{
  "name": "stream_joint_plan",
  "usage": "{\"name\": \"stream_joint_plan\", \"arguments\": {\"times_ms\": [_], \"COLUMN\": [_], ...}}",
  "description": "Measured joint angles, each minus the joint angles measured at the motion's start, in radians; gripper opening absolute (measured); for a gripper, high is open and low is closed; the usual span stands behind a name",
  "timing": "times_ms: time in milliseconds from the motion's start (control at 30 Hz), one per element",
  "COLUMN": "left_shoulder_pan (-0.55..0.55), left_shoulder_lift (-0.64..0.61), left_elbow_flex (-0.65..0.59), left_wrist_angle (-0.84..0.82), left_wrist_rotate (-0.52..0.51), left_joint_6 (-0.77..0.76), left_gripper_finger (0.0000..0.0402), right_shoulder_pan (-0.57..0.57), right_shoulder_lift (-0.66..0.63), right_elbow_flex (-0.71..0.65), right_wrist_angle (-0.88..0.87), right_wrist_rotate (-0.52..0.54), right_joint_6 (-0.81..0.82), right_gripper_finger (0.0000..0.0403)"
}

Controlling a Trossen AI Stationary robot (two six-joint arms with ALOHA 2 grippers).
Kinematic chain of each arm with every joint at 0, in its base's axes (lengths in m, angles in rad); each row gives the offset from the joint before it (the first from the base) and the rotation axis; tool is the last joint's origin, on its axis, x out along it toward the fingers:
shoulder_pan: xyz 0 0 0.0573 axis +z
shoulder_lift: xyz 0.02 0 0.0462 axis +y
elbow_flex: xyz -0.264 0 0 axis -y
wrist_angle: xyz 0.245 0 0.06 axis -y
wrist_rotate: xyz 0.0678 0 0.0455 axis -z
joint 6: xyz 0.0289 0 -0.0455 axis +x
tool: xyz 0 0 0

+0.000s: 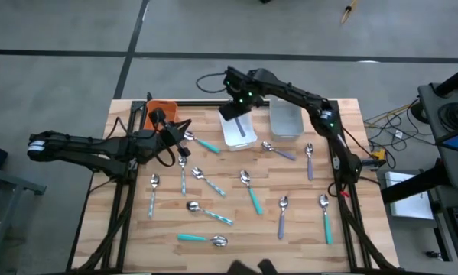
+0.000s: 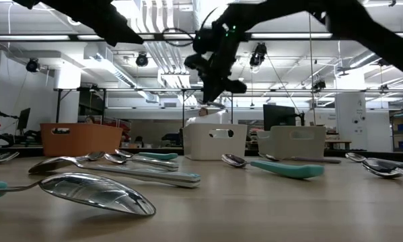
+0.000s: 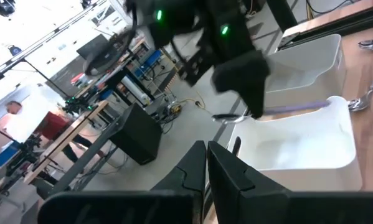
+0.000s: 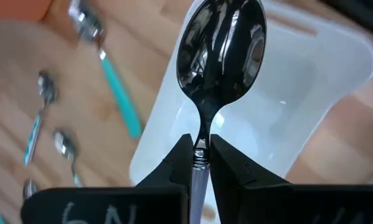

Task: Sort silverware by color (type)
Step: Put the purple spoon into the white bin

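Spoon (image 4: 218,46) (lavender handle) | clamped in right end effector (image 4: 201,152) | above white bin (image 4: 323,81)

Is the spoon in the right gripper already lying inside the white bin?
No. The right gripper is shut on the lavender-handled spoon, holding it above the white bin, not resting in it.

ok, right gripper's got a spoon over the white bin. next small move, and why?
Probably open the right gripper and let go. Its fingers pinch a shiny metal spoon with a lavender-purple handle directly above the white plastic bin, which looks empty below it. The left gripper waits shut near the orange bin.
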Motion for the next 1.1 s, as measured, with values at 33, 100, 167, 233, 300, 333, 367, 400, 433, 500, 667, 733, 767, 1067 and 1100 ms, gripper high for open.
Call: {"name": "stream_joint_plan", "arguments": {"times_ms": [33,100,167,233,300,333,367,400,433,500,667,733,767,1067,1100], "left_shoulder_pan": [0.000,0.000,0.000,0.000,0.000,0.000,0.000,0.000,0.000,0.000,0.000,0.000,0.000,0.000,0.000], "left_shoulder_lift": [0.000,0.000,0.000,0.001,0.001,0.001,0.001,0.001,0.001,0.001,0.001,0.001,0.001,0.001,0.001], "left_elbow_flex": [0.000,0.000,-0.002,-0.006,-0.007,-0.007,-0.007,-0.008,-0.008,-0.008,-0.011,-0.011,-0.011,-0.011,-0.011], "left_wrist_angle": [0.000,0.000,0.001,-0.001,-0.001,0.000,0.000,0.000,-0.001,0.000,0.000,0.000,0.000,0.001,0.001], "left_wrist_rotate": [0.000,0.000,0.000,-0.001,-0.001,-0.001,-0.001,-0.001,-0.001,-0.001,-0.001,-0.001,-0.001,-0.001,-0.001], "left_joint_6": [-0.001,-0.005,-0.006,-0.006,-0.004,-0.004,-0.003,-0.003,-0.003,-0.003,-0.003,-0.003,-0.003,-0.003,-0.003], "left_gripper_finger": [0.0000,0.0000,0.0000,0.0000,0.0000,0.0000,0.0000,0.0000,0.0000,0.0000,0.0000,0.0000,0.0000,0.0000,0.0000], "right_shoulder_pan": [-0.009,-0.027,-0.039,-0.049,-0.056,-0.057,-0.059,-0.060,-0.060,-0.060,-0.059,-0.059,-0.059,-0.053,-0.052], "right_shoulder_lift": [0.020,0.051,0.070,0.085,0.096,0.099,0.103,0.107,0.110,0.115,0.134,0.140,0.141,0.147,0.147], "right_elbow_flex": [0.017,0.036,0.035,0.035,0.035,0.035,0.034,0.034,0.034,0.034,0.033,0.033,0.033,0.033,0.033], "right_wrist_angle": [-0.002,0.002,0.007,-0.003,-0.012,-0.016,-0.020,-0.020,-0.019,-0.019,-0.017,-0.016,-0.016,0.037,0.039], "right_wrist_rotate": [-0.022,-0.073,-0.116,-0.140,-0.157,-0.158,-0.158,-0.157,-0.157,-0.157,-0.156,-0.143,-0.136,-0.085,-0.084], "right_joint_6": [0.009,0.031,0.061,0.080,0.090,0.092,0.093,0.096,0.103,0.106,0.122,0.133,0.137,0.209,0.215], "right_gripper_finger": [0.0023,0.0023,0.0023,0.0025,0.0025,0.0025,0.0026,0.0026,0.0026,0.0027,0.0028,0.0028,0.0028,0.0028,0.0029]}}
